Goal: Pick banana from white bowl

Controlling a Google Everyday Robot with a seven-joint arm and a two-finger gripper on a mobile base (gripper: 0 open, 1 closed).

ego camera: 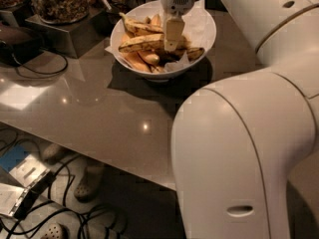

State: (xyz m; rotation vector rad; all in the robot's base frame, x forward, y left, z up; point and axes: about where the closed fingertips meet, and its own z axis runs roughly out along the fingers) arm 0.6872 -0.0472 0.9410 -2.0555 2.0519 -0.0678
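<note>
The white bowl (149,72) stands on the grey table at top centre, lined with crumpled white paper and holding several bananas. The banana (139,43), long, nearly straight and dull yellow with dark streaks, lies across the bowl's middle. Smoother orange-yellow bananas (138,60) lie in front of it and another spotted one (135,27) lies behind. My gripper (173,41) reaches down into the bowl from above, its tip at the right end of the banana and hiding that end.
A glass jar of nuts (60,1) on a metal stand (67,34) is left of the bowl, with a dark device (15,36) and black cable (37,66) farther left. My white arm (239,148) fills the right. Cables and shoes (87,185) lie on the floor below the table's edge.
</note>
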